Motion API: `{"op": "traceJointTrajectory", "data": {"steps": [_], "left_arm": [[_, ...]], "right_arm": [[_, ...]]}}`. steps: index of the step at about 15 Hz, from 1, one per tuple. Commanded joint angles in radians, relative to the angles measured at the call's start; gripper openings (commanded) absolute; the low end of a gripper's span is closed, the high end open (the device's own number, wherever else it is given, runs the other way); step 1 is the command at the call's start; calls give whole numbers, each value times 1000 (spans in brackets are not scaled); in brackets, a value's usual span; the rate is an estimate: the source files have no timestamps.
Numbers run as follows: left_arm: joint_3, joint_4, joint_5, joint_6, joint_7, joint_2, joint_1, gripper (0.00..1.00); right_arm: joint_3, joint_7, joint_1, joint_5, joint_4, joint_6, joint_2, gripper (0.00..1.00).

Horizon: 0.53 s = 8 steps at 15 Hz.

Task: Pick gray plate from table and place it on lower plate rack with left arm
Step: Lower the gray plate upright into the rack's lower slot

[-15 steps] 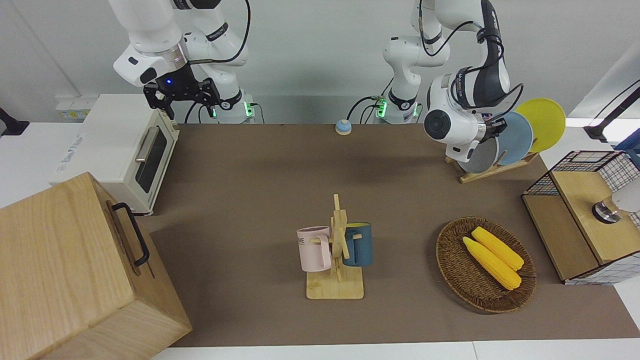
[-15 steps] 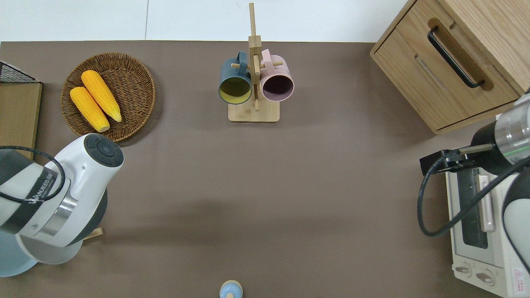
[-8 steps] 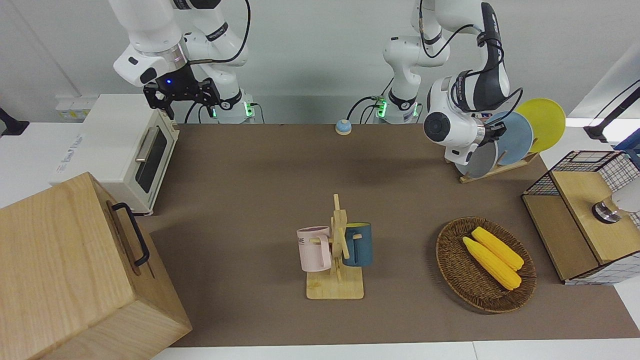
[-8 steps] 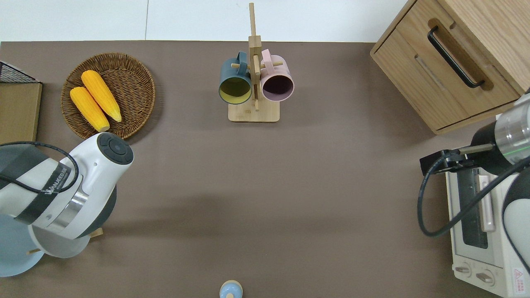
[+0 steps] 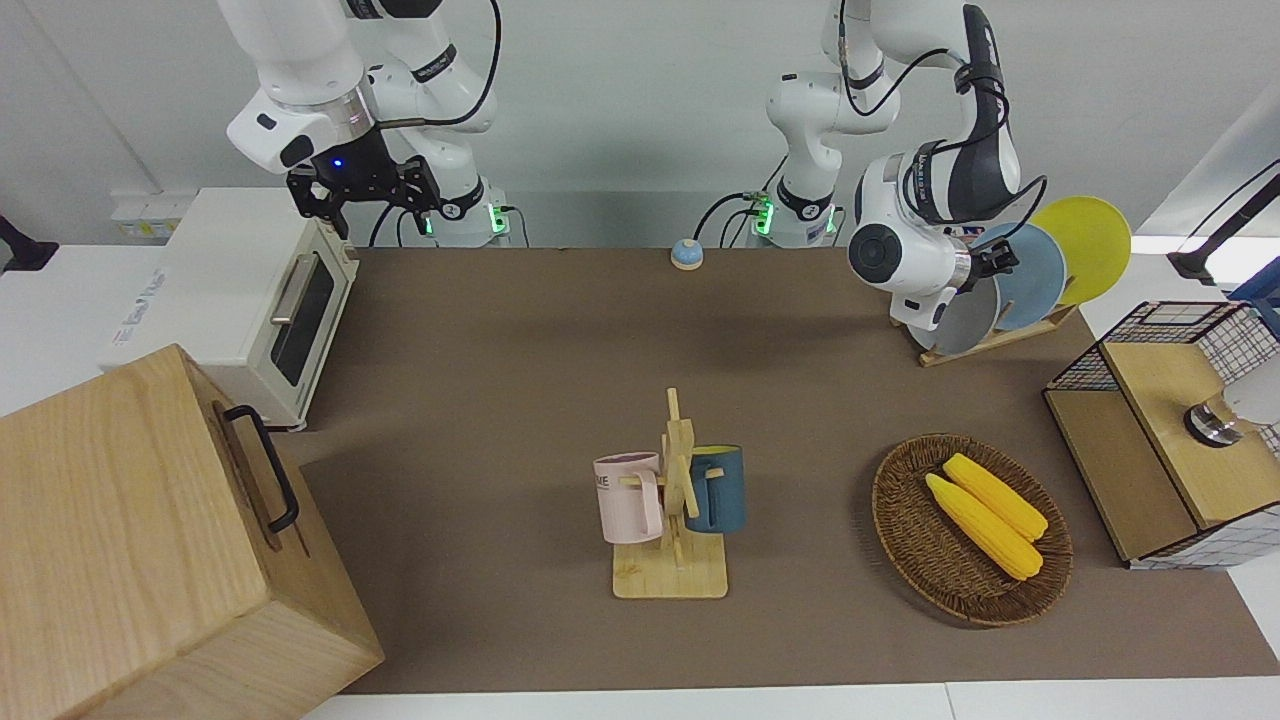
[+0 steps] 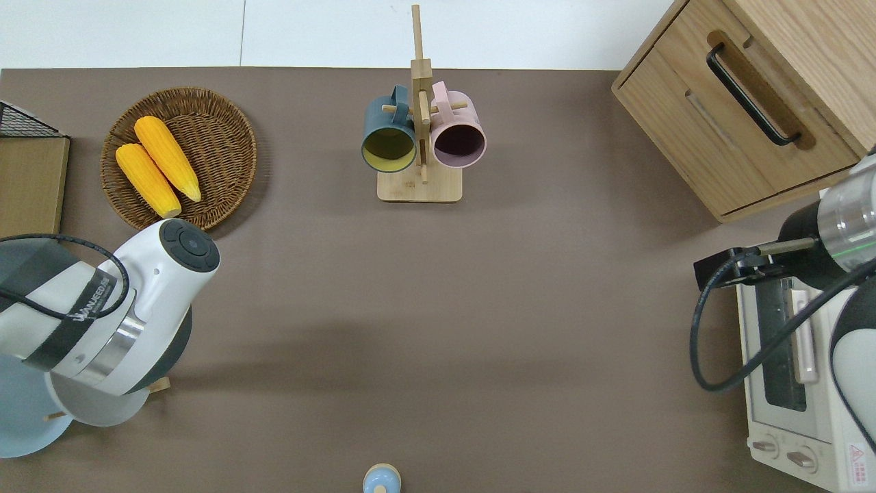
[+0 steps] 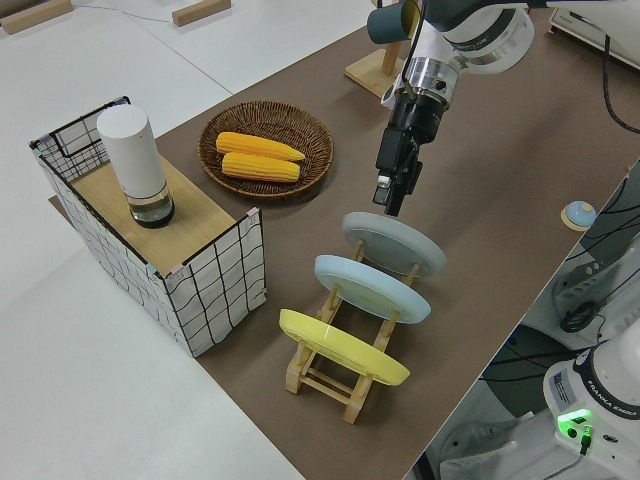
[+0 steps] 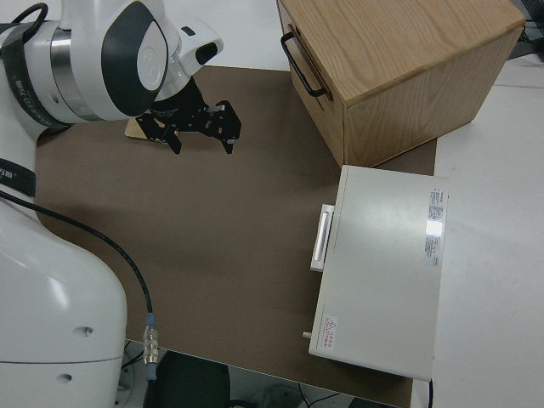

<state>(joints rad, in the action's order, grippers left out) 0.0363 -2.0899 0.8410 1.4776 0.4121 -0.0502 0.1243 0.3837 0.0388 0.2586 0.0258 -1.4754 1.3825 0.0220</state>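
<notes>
Gray plate [image 7: 395, 245] placement looks all but finished. On the brown worktop [image 5: 520, 400], the white left arm [image 5: 940, 190] reaches over the upper right of the front view. Compared with a second ago its wrist has swung slightly toward the worktop's middle. In the overhead view that shift uncovers more of the plate at the lower left of the frame. The right arm is parked, its jaws spread open. The lower plate rack [image 7: 335, 375] stands at the bottom centre of the left side view. Three plates lean in its slots in a row, each apart from the next: the yellow plate [image 7: 340, 345], the sky-blue plate [image 7: 370, 288] and then the gray one. The gray plate is tilted in the end slot toward the middle of the worktop. A second ago it hung darker and more hidden beneath the wrist; now it appears to rest on the rails. The left jaws point mostly sideways, tilted slightly down, with their tips right at the plate's upper rim. I cannot tell whether they are grasping it or have let go. If they have, I judge that only the withdrawal remains.
</notes>
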Motion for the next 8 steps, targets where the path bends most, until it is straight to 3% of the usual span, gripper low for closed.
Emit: {"op": "traceJointTrajectory", "data": {"steps": [1,8], "left_arm": [[-10,8,-48,17,-7,9,2,661],[-18,138,-282,7,-156,32,-15,656]], "right_arm": [[20,12,24,6,6,-11,-2,983],[21,12,24,6,7,-11,-4,983]]}}
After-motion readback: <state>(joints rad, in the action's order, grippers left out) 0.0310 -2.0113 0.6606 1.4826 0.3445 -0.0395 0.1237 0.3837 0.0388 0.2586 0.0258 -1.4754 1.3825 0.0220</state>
